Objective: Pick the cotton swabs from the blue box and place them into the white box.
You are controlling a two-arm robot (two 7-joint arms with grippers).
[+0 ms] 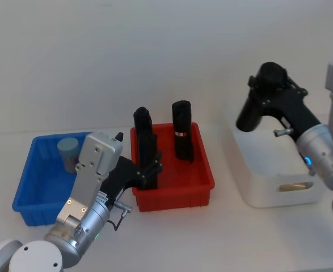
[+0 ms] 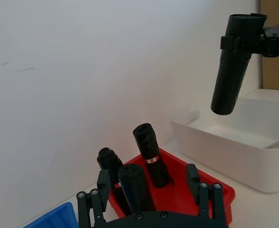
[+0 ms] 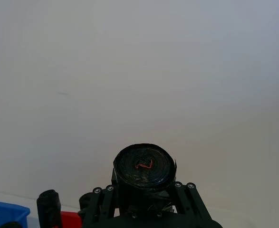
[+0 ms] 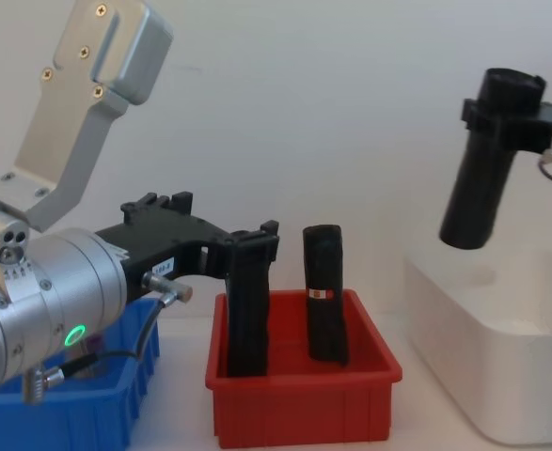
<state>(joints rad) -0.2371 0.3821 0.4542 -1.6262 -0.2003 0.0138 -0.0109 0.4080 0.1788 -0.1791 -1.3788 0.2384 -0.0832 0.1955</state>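
Note:
One cotton swabs tub (image 1: 68, 152) with a pale lid stands in the far part of the blue box (image 1: 33, 181) at the left. The white box (image 1: 251, 190) sits at the right. My right gripper (image 1: 266, 84) hangs above the white box, shut on a tall black roll (image 1: 250, 116) that points down into it. My left gripper (image 1: 153, 170) is at the red bin (image 1: 177, 195), right of the blue box. It is open, and its fingers (image 2: 103, 185) straddle a black roll (image 2: 135, 187) standing there.
The red bin stands between the two boxes and holds three upright black rolls (image 2: 151, 152). Something tan shows through the white box's handle hole (image 1: 294, 186). Bare white table lies in front of the bins, and a plain wall stands behind.

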